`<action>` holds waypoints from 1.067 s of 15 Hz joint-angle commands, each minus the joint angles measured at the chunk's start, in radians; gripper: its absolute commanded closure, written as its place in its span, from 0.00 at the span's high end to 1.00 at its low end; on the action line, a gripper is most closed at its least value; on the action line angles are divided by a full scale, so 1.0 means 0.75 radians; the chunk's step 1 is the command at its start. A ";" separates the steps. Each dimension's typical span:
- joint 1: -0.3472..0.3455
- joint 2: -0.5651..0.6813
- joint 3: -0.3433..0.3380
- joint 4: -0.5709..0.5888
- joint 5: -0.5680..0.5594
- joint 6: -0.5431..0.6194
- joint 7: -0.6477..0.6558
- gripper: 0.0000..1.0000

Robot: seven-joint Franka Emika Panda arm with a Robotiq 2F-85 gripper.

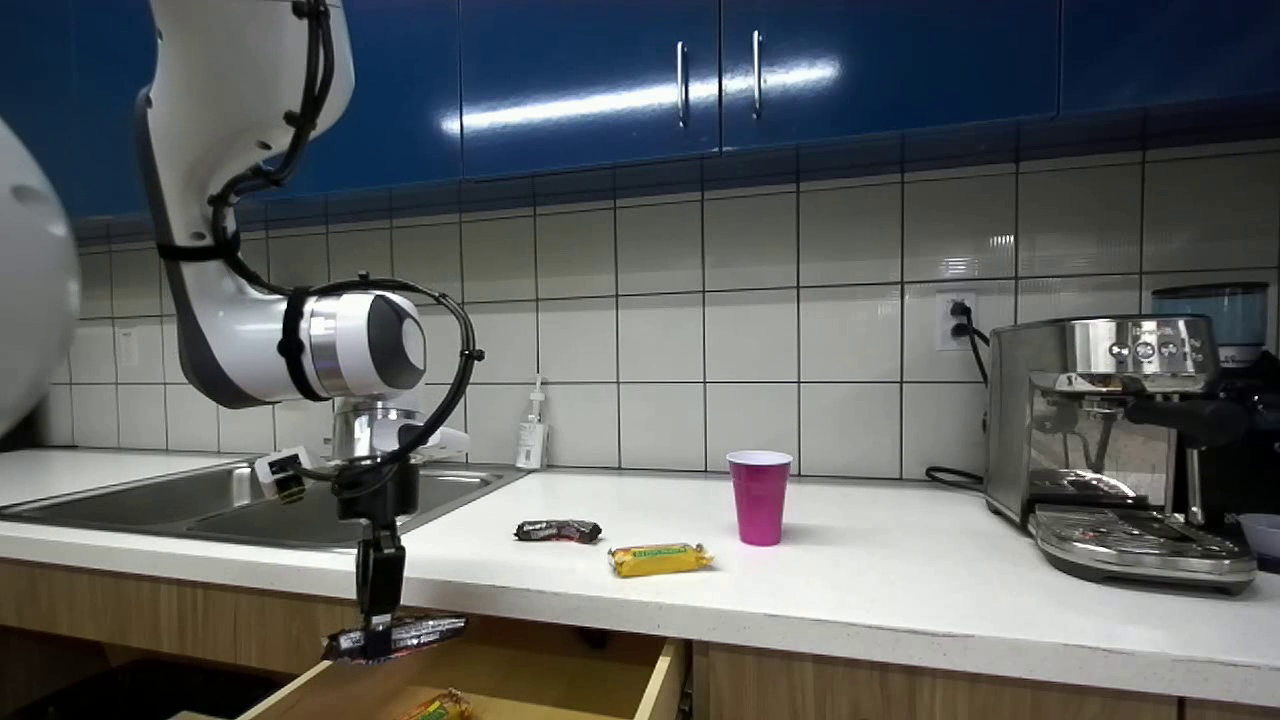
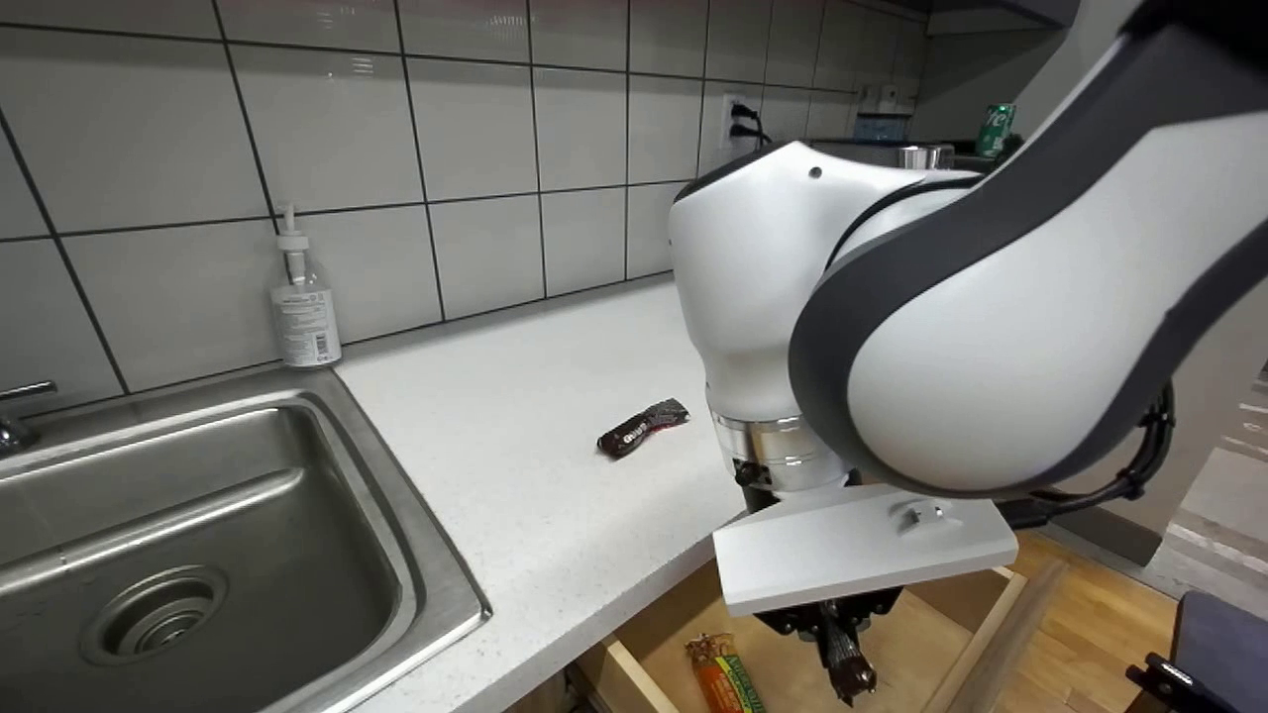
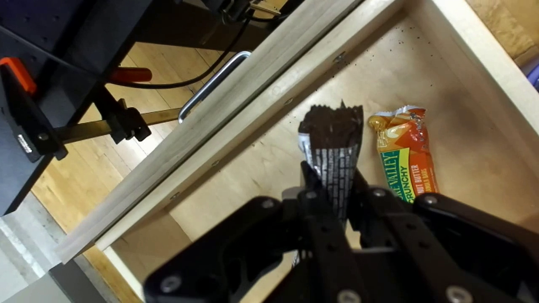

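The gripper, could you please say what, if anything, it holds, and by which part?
The gripper holds a dark-wrapped bar near its middle, with both ends sticking out.

Glossy blue cabinets (image 1: 590, 50) with metal handles (image 1: 682, 84) up top, streak of reflected light (image 1: 570, 108) across the fronts. Below: white tile wall (image 1: 660, 340), dark grout (image 1: 705, 340), outlet (image 1: 945, 335). White countertop (image 1: 880, 560) runs along it, steel sink (image 2: 436, 574) set in, wood-look panels (image 1: 850, 690) underneath. Wood plank floor (image 2: 1090, 594); greyish wall (image 2: 1201, 411) beyond, dark baseboard (image 2: 1109, 525).
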 commanded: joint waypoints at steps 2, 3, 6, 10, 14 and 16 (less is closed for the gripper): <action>0.009 0.107 -0.014 0.091 -0.047 0.004 -0.026 0.04; 0.007 0.124 -0.019 0.101 -0.044 0.007 -0.029 0.04; 0.008 0.163 -0.042 0.125 -0.049 0.010 -0.030 0.04; 0.010 0.197 -0.075 0.136 -0.066 0.026 -0.029 0.04; 0.007 0.215 -0.096 0.121 -0.067 0.051 -0.037 0.04; 0.004 0.214 -0.107 0.104 -0.063 0.066 -0.038 0.04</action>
